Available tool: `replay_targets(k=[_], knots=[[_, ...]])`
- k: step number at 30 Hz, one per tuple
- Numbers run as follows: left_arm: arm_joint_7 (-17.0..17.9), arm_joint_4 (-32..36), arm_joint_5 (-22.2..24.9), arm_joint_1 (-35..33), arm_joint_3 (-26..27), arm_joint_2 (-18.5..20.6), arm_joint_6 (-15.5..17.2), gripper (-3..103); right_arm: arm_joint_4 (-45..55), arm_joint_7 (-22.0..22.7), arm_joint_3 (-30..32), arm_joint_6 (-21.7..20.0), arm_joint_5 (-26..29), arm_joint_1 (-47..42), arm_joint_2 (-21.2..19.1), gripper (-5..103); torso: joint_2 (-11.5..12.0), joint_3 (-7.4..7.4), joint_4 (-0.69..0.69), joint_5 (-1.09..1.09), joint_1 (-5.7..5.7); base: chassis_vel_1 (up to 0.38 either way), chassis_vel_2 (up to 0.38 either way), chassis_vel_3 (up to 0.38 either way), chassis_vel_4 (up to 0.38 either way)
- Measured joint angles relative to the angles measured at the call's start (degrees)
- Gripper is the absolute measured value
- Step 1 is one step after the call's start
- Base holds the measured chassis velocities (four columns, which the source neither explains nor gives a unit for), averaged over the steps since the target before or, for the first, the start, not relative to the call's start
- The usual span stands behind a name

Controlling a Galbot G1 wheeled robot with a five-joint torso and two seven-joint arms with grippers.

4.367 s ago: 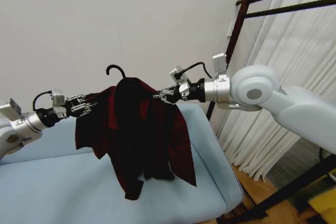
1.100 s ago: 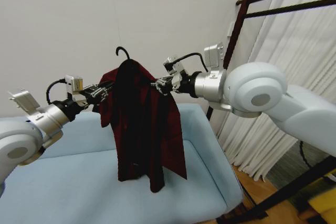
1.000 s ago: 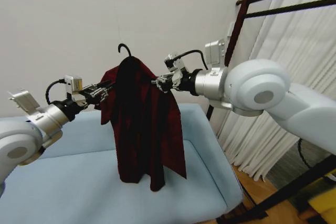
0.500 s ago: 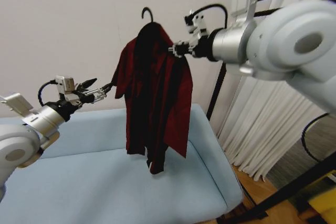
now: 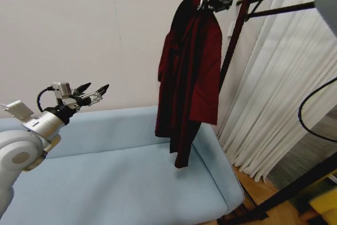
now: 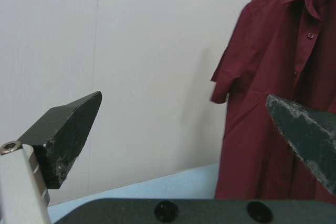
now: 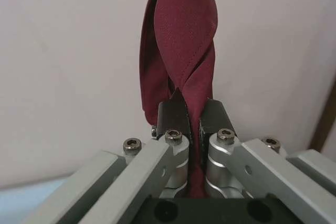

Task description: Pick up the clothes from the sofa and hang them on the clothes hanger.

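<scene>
Landmark: the white curtain (image 5: 284,93). I see it hanging in vertical pleats, its hem reaching floor level.

1. Wall (image 5: 68,25): plain and pale, to the left of the curtain. It also forms the background in both of my wrist views.
2. Seam (image 5: 117,19): a thin vertical line on the wall, well apart from the curtain.
3. Wooden floor (image 5: 256,182): light brown boards, directly below the curtain's hem.
4. Grey floor patch (image 5: 303,164): just beside the hem, to the right of the boards.
5. Yellow object (image 5: 324,204): below and right of the curtain, cut off by the frame edge. I cannot tell what it is.
</scene>
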State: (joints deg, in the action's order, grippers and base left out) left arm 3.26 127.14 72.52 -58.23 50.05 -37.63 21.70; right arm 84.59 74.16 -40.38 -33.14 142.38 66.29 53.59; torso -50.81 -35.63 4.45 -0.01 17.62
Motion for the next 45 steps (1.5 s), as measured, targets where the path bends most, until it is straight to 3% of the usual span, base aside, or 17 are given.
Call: replay_targets(k=[6, 10, 11, 13, 16, 25, 30, 38, 45], knots=[[-0.7, -1.3, -0.6, -0.1, 0.4, -1.9, -0.4, 100, -6.3, 3.9, -6.0, 4.8, -2.7, 5.2, 4.4, 2, 0.0, 0.0, 0.03, 0.0, 0.0, 0.0, 0.0, 0.0, 0.0], [-1.7, -2.9, -1.1, 0.4, 0.5, -3.4, -0.8, 100, -9.4, 10.1, -9.0, 11.8, -3.7, 8.0, 8.4, 2, 0.0, 0.01, 0.02, 0.0, 0.0, 0.0, 0.0, 0.0, 0.0], [-1.7, -2.9, -1.1, 0.4, 0.5, -3.4, -0.8, 100, -9.4, 10.1, -9.0, 11.8, -3.7, 8.0, 8.4, 2, 0.0, 0.01, 0.02, 0.0, 0.0, 0.0, 0.0, 0.0, 0.0], [-1.9, -3.5, -1.4, 0.7, 0.3, -4.4, -0.9, 100, -10.4, 13.0, -9.9, 16.0, -6.1, 7.7, 10.6, 2, 0.0, 0.01, 0.02, -0.01, 0.0, 0.0, 0.0, 0.0, 0.0], [-2.1, -3.7, -1.5, 1.0, 0.0, -5.6, -0.9, 100, -13.9, 13.6, -10.5, 19.3, -10.9, 5.7, 13.7, 2, 0.0, 0.0, -0.01, 0.0, 0.0, 0.0, 0.0, 0.0, 0.0], [-2.3, -4.1, -1.6, 0.7, 0.0, -7.1, -0.9, 100, -32.4, 11.4, -8.9, 16.9, -23.0, 0.4, 21.2, 2, 0.0, 0.0, 0.02, 0.01, 0.0, 0.0, 0.0, 0.0, 0.0], [-2.9, -5.5, -2.0, 0.3, 0.3, -7.2, -1.3, 100, -44.1, 5.1, -7.3, 13.6, -31.5, -2.7, 23.9, 2, 0.0, -0.01, 0.0, 0.0, 0.02, 0.0, 0.0, 0.0, 0.0], [-3.3, -6.9, -2.2, 1.3, -0.6, -6.5, -1.5, 100, -51.1, -0.1, -6.4, 12.0, -36.3, -4.0, 21.5, 2, 0.0, 0.0, 0.07, 0.04, 0.01, 0.0, 0.0, 0.0, 0.0], [-3.8, -7.8, -3.5, 1.3, -1.2, -6.7, -1.5, 100, -51.1, -2.6, -5.9, 11.4, -38.8, -6.6, 17.6, 2, 0.0, 0.0, 0.0, 0.02, 0.01, 0.0, 0.0, 0.0, 0.0]])
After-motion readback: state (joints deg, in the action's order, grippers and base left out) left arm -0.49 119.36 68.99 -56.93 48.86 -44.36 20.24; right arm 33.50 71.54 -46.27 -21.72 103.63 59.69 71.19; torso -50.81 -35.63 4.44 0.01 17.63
